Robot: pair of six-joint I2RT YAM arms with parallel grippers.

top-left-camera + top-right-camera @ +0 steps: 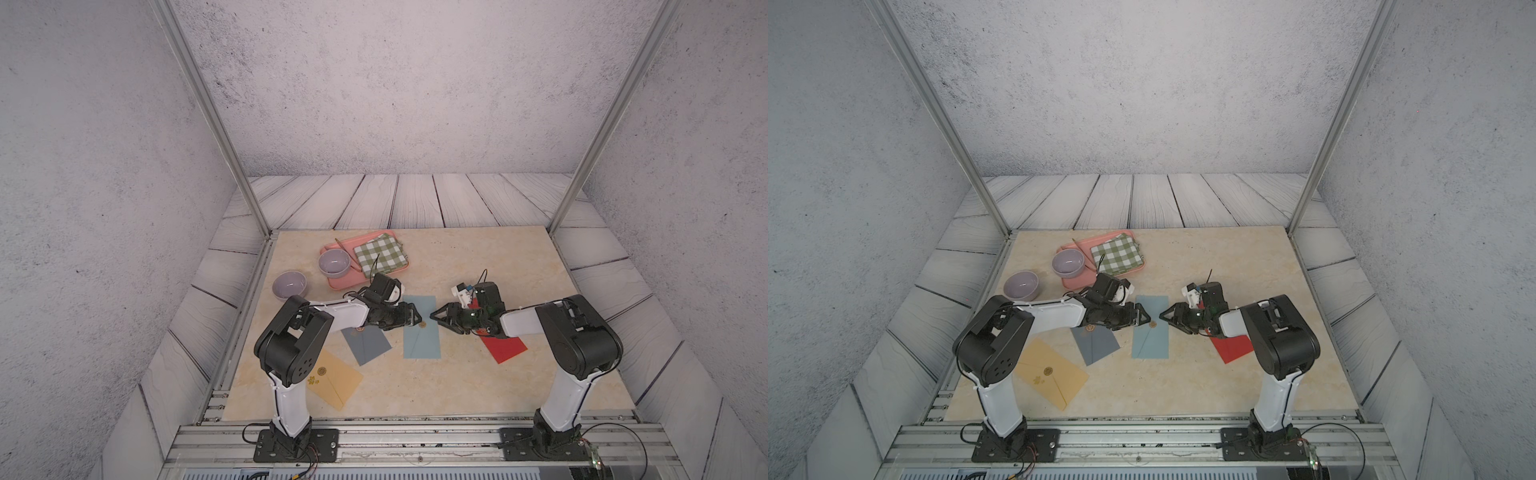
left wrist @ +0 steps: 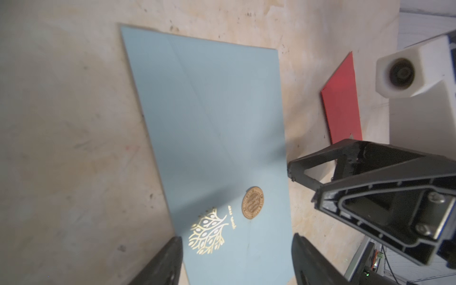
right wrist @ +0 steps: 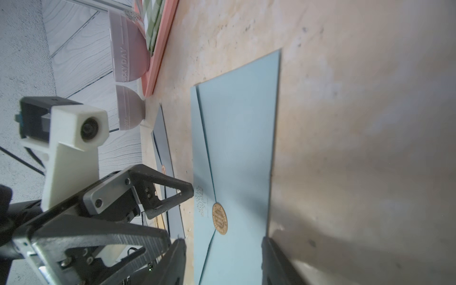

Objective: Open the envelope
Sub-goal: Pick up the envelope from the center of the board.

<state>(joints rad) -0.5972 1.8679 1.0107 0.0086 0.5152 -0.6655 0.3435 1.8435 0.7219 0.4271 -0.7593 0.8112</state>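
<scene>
Pale blue paper envelope (image 1: pixel 422 343) lies flat on beige stone-look tabletop (image 1: pixel 478 266), flap shut under round gold seal (image 1: pixel 423 325). Left gripper (image 1: pixel 417 318) and right gripper (image 1: pixel 433 315) face each other across seal, both spread, gripping nothing. Risks: close tips may collide; finger may skate over flat flap; unpinned envelope may slide.

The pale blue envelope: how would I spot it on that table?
On the beige table, look between the left tool and right tool. The envelope lies flat there, gold seal near their tips. Neighbours are slate, red and yellow; only this is pale blue.
</scene>
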